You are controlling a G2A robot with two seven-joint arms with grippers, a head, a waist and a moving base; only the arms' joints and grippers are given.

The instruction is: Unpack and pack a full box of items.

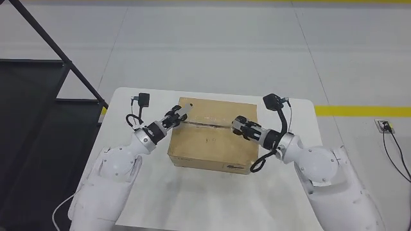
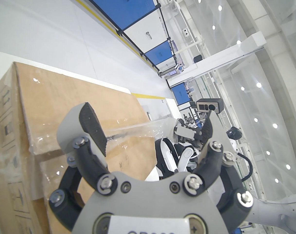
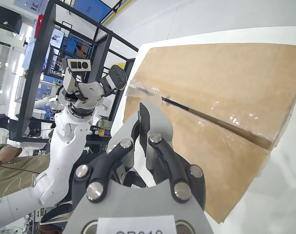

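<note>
Left gripper (image 2: 149, 113) hangs over the left end of the cardboard box (image 1: 209, 142), jaws spread wide with nothing between them, one pad just above the taped seam. Right gripper (image 3: 143, 108) sits over the box's right half, above the same seam, with its fingers pressed together. Whether any tape is pinched there cannot be told. Clear tape (image 3: 233, 117) runs along the seam and looks crumpled and lifted at the box's left end. The box's flaps lie closed. Under the box is a white table (image 1: 192, 196). A black frame (image 1: 67, 65) stands on the floor beyond the box's left side.
</note>
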